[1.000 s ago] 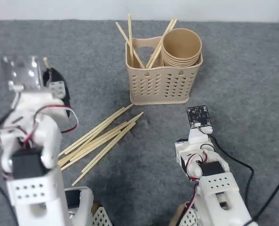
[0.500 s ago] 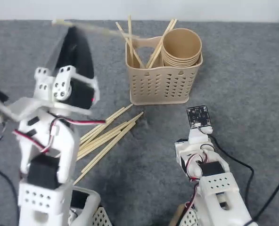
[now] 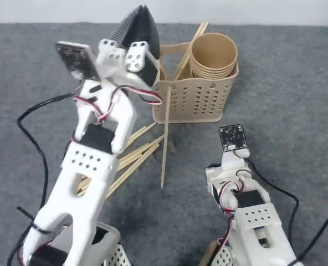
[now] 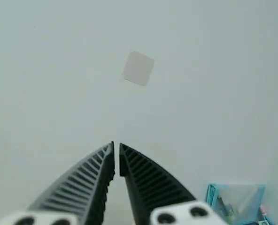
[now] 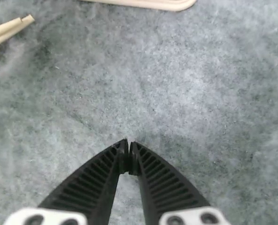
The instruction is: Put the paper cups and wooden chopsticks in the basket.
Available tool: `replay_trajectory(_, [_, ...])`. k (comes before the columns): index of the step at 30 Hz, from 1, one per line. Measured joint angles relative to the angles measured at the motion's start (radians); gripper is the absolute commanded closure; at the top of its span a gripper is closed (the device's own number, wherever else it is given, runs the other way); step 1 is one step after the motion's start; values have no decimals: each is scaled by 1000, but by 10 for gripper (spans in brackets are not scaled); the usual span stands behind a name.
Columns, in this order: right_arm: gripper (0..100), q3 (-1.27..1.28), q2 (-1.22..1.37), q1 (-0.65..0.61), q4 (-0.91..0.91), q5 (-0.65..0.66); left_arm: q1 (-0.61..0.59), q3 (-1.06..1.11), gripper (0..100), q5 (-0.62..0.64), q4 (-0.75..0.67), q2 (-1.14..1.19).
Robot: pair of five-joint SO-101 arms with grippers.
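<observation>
Now that the left gripper (image 4: pixel 116 145) has swung over to the basket (image 3: pixel 191 100), its fingers are pressed together on nothing and a chopstick (image 3: pixel 164 138) lies outside, probably dropped and needing a fresh grasp, while the right gripper (image 5: pixel 128 142) sits closed.

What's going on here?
Left gripper is up by the basket, shut and empty, aimed at the wall. One chopstick leans against the outside of the basket, apparently missed. Cups are in; a bundle lies on the mat. Right gripper is shut, low over the mat.

Left arm (image 3: pixel 100 145) raised; both jaws closed
</observation>
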Motion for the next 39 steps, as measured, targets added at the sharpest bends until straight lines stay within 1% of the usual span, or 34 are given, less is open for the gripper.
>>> replay_trajectory(3, [976, 0, 0, 0, 0, 17, -2, 0, 988, 0, -2, -14])
replay_trajectory(6, [976, 0, 0, 0, 0, 21, -32, 14, 988, 0, 81, -94])
replay_trajectory(9, [972, 0, 0, 0, 0, 21, -84, 48, 988, -5, 262, -242])
replay_trajectory(12, [972, 0, 0, 0, 0, 21, -176, 78, 987, -2, 520, -417])
replay_trajectory(15, [972, 0, 0, 0, 0, 21, -333, 135, 987, -5, 786, -597])
replay_trajectory(16, [972, 0, 0, 0, 0, 21, -394, 169, 987, -2, 852, -651])
replay_trajectory(18, [972, 0, 0, -2, 0, 21, -508, 256, 987, -2, 914, -744])
replay_trajectory(20, [972, 0, 0, -2, 0, 21, -623, 370, 987, -5, 922, -821])
replay_trajectory(22, [972, 0, 0, -2, 2, 21, -707, 491, 987, -3, 898, -872])
replay_trajectory(24, [972, -23, 0, -2, 31, 6, -760, 611, 987, -23, 859, -904])
replay_trajectory(26, [972, -81, 0, 0, 101, -21, -802, 723, 987, -74, 816, -919])
replay_trajectory(29, [972, -193, 0, -2, 236, -51, -830, 875, 987, -140, 744, -921])
replay_trajectory(31, [971, -269, 0, -2, 310, -75, -844, 956, 981, -157, 698, -922])
replay_trajectory(34, [969, -354, 0, 0, 347, -106, -844, 1014, 943, -195, 669, -924])
replay_trajectory(36, [939, -408, 0, -8, 348, -121, -842, 1016, 915, -213, 669, -924])
replay_trajectory(39, [862, -485, 0, -64, 350, -163, -844, 1022, 893, -212, 669, -925])
